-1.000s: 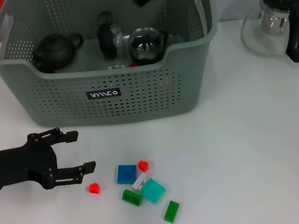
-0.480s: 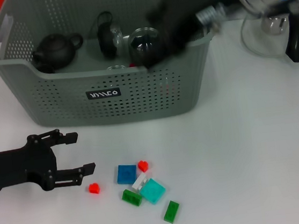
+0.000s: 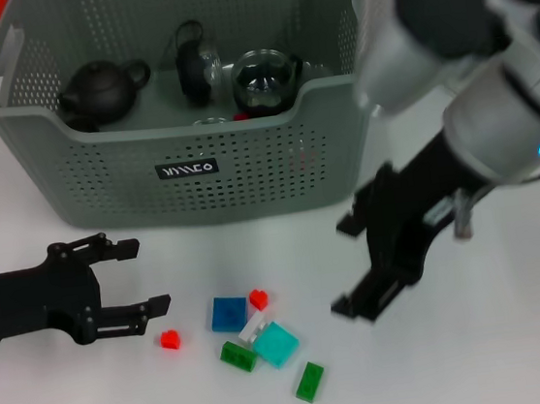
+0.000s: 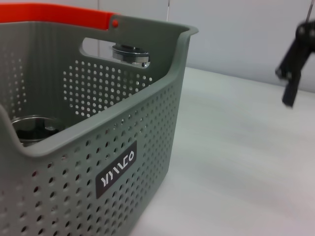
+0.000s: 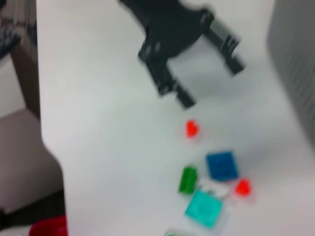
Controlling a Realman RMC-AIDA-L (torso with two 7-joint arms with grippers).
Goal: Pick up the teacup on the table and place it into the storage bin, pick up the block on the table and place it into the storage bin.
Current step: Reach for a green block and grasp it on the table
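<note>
head view: the storage bin [image 3: 187, 163], a grey-green perforated basket with orange handle clips, stands at the far side of the white surface [image 3: 519, 330], its long axis running left to right and its black label facing the robot. inside it lie a dark teapot [image 3: 99, 91], a dark round lidded vessel [image 3: 193, 63] and a glass pot [image 3: 263, 81]. the left hand [image 3: 140, 274] lies low over the surface in front of the bin's left end, its two fingers spread wide and pointing toward the blocks, holding nothing. the right hand [image 3: 363, 264] hangs in front of the bin's right end, to the right of the blocks, fingers spread and empty.

the loose blocks sit together near the front edge: a small red block [image 3: 171, 340] just beside the left hand's nearer finger, a blue block [image 3: 229, 313], a second small red block [image 3: 259, 299], a teal block [image 3: 276, 344], a dark green block [image 3: 238, 356] and a green bar [image 3: 310, 382] lying on a diagonal.

left wrist view: the bin's labelled wall, its inside with a round vessel, and one orange handle clip [image 4: 59, 14] appear, with the right hand's fingers far off; no blocks are visible here.

right wrist view: the blocks appear from above with the spread left hand beyond them; the bin shows only as a grey edge.
</note>
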